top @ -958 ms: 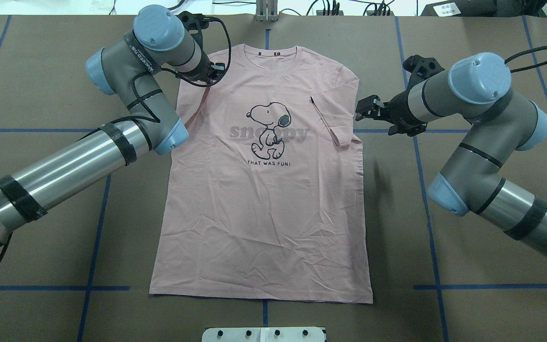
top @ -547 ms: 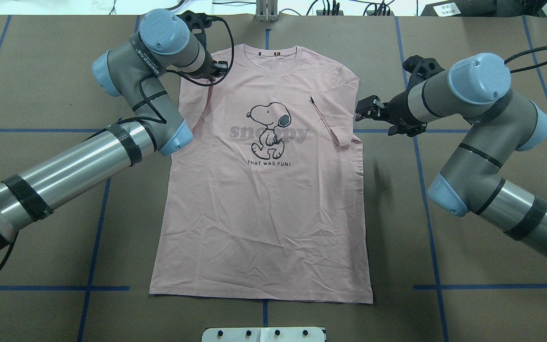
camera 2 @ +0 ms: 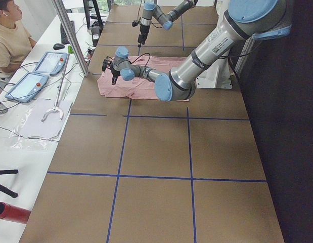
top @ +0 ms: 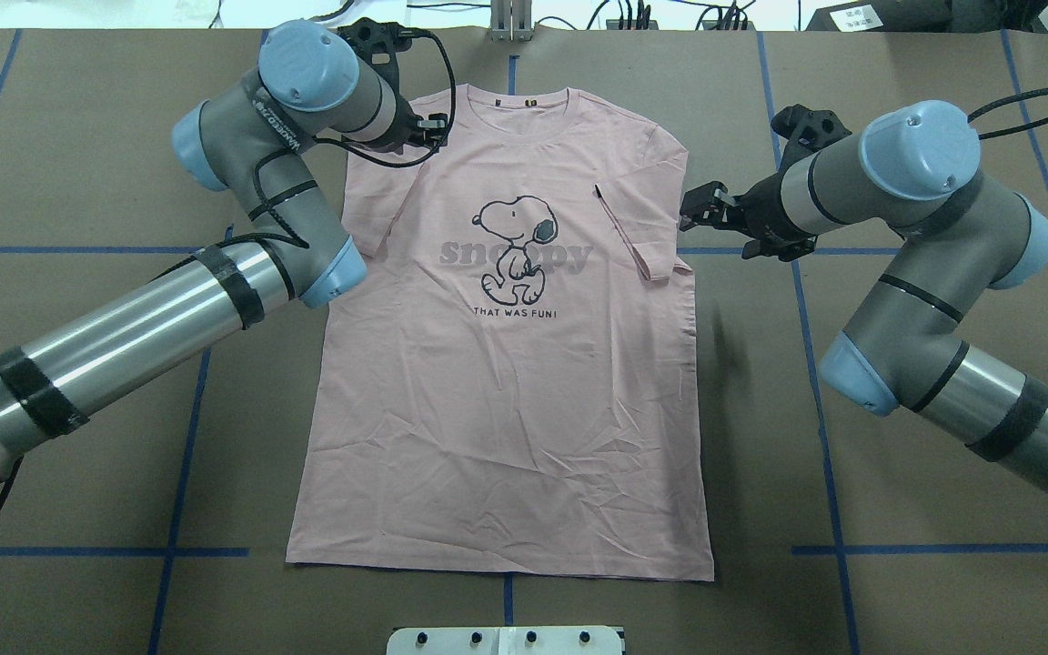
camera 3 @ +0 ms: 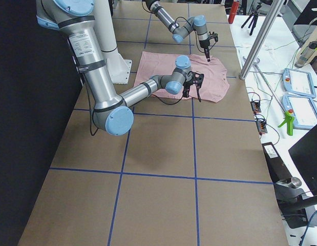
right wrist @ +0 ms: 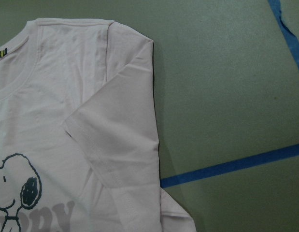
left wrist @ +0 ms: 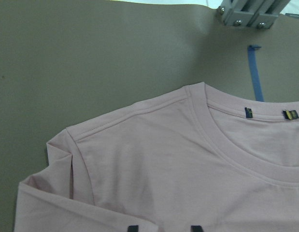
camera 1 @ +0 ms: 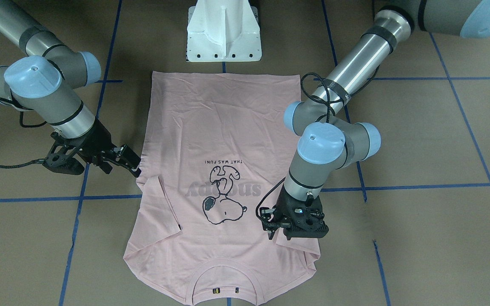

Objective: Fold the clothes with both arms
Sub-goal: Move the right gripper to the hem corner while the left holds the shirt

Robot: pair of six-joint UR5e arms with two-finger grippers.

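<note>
From across the table, the shirt lies flat on the table, print up, with its collar nearest that camera. My right gripper hangs just beside its edge, fingers spread and empty. My left gripper is low over the other shoulder.

From overhead, the right sleeve is already turned in onto the chest. The left sleeve looks turned in too, though my arm covers part of it. The body is at full length, the hem untouched.

The two side views are too small to add anything.

My left wrist camera shows two fingertips apart above the shoulder fabric, pinching nothing. My right wrist camera shows the folded sleeve and no fingers.

I judge the sleeves done; the side and lengthwise folds remain.
</note>
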